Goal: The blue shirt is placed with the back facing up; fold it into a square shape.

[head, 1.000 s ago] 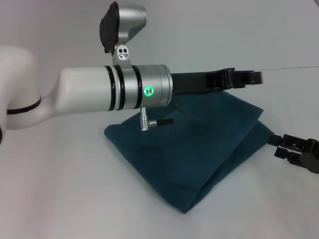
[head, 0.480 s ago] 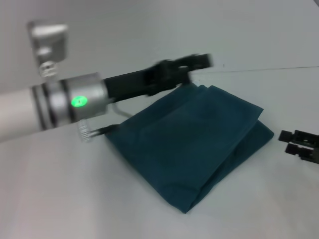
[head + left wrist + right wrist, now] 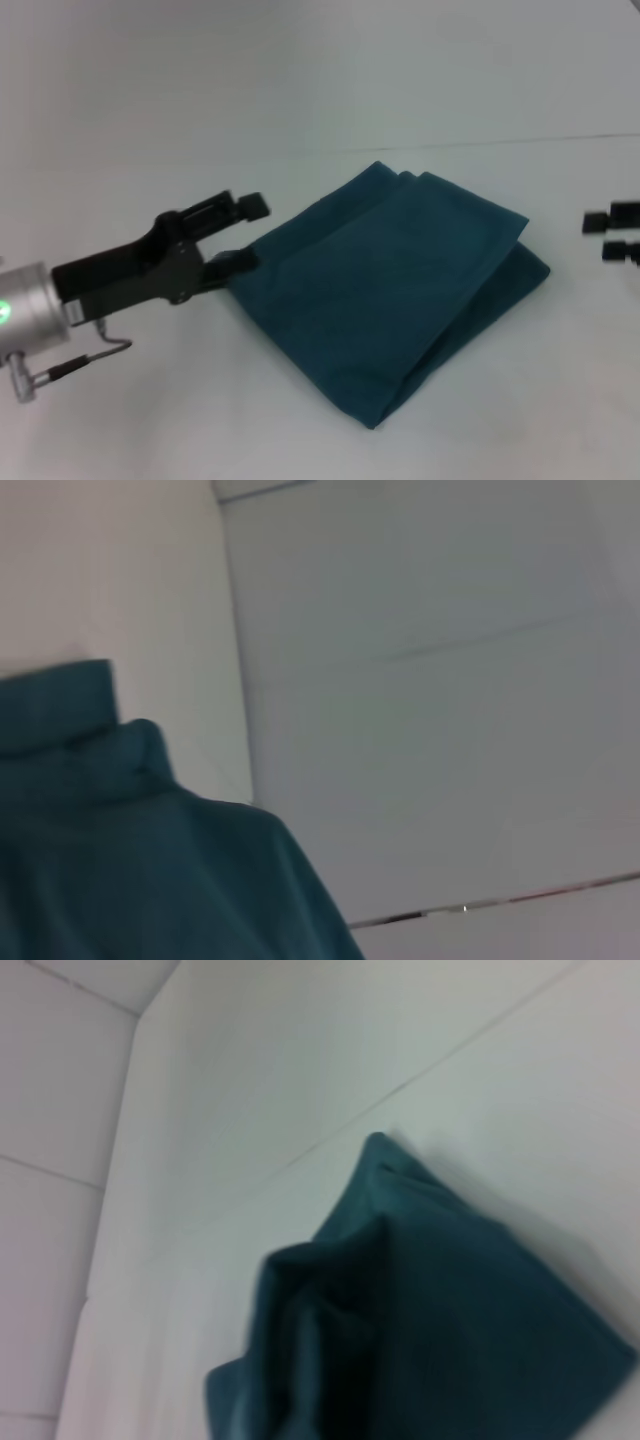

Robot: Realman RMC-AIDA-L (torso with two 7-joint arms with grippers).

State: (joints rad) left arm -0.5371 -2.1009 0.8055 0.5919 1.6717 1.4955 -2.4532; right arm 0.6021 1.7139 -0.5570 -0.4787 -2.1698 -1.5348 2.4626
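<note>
- Blue shirt [image 3: 395, 290] is already down to a thick, layered, roughly square bundle lying flat on the white surface [image 3: 180, 420], one corner pointing at the robot. Stacked edges show along its far corner and its right side. Same spot and shape as a second ago.
- Big change is the left arm: a second ago it was stretched right across the shirt, hiding a good part of it. Now it's pulled back to the shirt's left side, so the whole bundle is in plain sight.
- Left gripper [image 3: 243, 233] hovers near the shirt's left corner. Its fingers [image 3: 248, 207] are spread apart and look empty, and the lower one is well above the cloth, not touching.
- Right gripper [image 3: 618, 234] has slid further out from the shirt's right edge, well apart from it, fingers parted with nothing between them.
- My read: both arms backing off means the folding is basically done. Maybe just a tidy-up of the layers left.
</note>
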